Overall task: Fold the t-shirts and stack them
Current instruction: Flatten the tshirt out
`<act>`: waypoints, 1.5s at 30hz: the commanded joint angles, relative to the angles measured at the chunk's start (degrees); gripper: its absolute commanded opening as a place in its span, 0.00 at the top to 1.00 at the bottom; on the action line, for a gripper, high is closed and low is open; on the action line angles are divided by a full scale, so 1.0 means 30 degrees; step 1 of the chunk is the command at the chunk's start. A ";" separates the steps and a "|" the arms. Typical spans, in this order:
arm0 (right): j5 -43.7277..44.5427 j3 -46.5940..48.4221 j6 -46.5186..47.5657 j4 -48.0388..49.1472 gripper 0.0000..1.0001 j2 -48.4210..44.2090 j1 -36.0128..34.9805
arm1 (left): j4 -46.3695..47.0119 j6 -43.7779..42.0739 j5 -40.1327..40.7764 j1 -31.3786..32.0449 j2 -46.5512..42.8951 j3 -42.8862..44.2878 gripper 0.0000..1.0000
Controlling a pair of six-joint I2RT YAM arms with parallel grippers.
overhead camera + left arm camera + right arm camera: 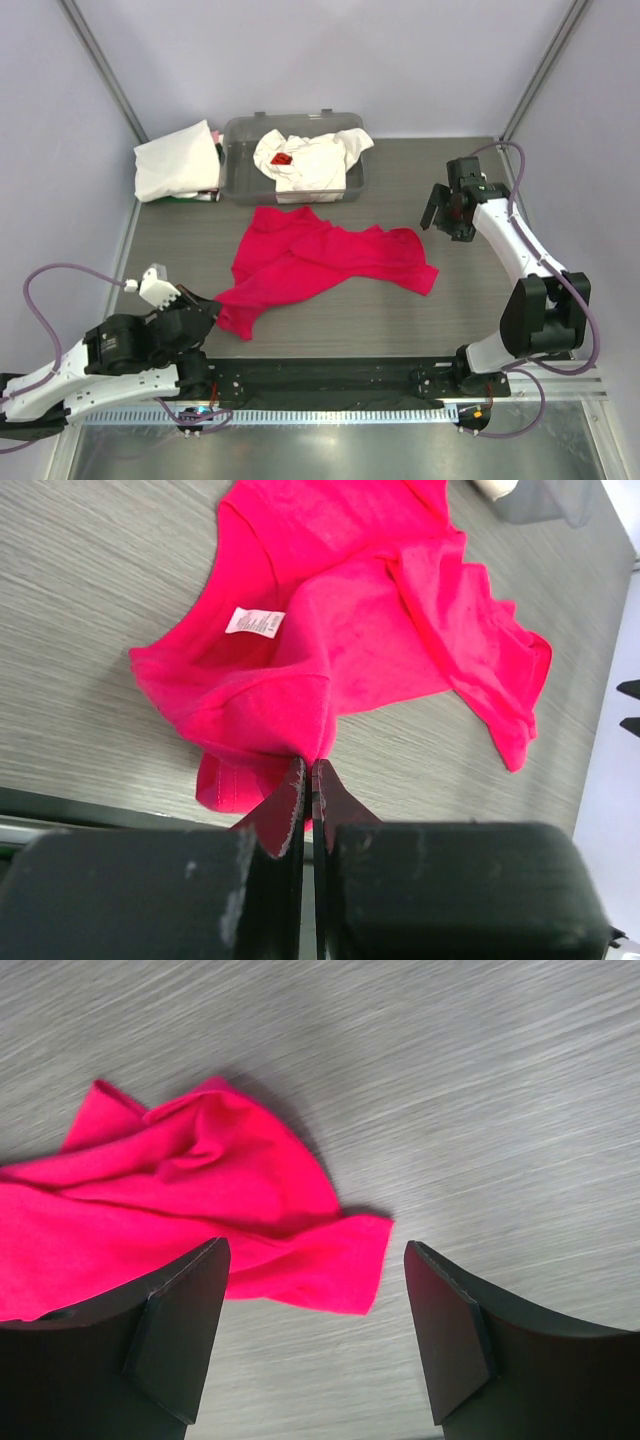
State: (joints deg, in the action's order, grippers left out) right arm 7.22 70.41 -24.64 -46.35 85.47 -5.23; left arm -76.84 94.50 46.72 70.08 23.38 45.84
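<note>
Surface [470,310]: red t-shirt [320,260] lies bunched mid-area, just in front of the tub [238,185]. Risk: it's pinned at one corner only, so a pull likely drags or twists the heap instead of spreading it. Long axis runs from near-left out to the right. Left claw [308,772] is clamped on the near-left corner. Right claw [312,1260] is open over the right end, holding nothing.

Your left gripper [207,308] pinches the red shirt [320,255], low at near left; your right gripper [432,210] gapes, far right.
</note>
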 commanded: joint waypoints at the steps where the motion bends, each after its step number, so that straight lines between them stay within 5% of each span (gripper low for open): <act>1: -0.1934 -0.0786 -0.0894 0.1385 0.24 -0.1682 -0.0188 | -0.0609 0.0230 0.0394 -0.0041 0.0147 -0.0106 1.00; 10: -0.2673 -0.6766 -0.1864 0.3408 0.24 -0.2826 -0.0950 | 0.0886 -0.0386 0.0101 -0.0041 0.0615 -0.0662 1.00; 18: -0.1499 -0.8089 -0.1396 0.4753 0.26 -0.1335 -0.0950 | 0.1208 -0.0503 0.0013 -0.0041 0.0705 -0.0721 1.00; 24: -0.1909 -0.8557 -0.1219 0.5956 0.51 0.0278 -0.0950 | 0.0858 -0.0445 -0.0075 -0.0041 0.0295 -0.0692 1.00; 31: -0.2841 -0.9290 -0.1307 0.6485 0.99 0.0280 -0.0950 | 0.0447 -0.0327 0.0071 -0.0041 -0.0496 -0.0604 1.00; 32: -0.2992 -0.9262 -0.1510 0.6281 0.99 0.0076 -0.0950 | 0.0418 -0.0386 0.0042 -0.0041 -0.0613 -0.0517 1.00; 40: -0.3259 -0.3507 -0.1805 -0.0680 0.99 -0.6447 -0.0950 | -0.0285 -0.2405 0.0071 -0.0041 -0.0235 0.2468 1.00; 45: -0.2496 0.2038 -0.1425 -0.3591 0.99 -0.6463 -0.0921 | -0.0929 -0.4132 0.1006 -0.0041 0.0847 0.5804 1.00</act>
State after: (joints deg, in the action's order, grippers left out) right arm -1.78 68.77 -29.45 -49.52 66.57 -8.05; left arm -76.88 86.50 45.45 70.08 23.62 57.82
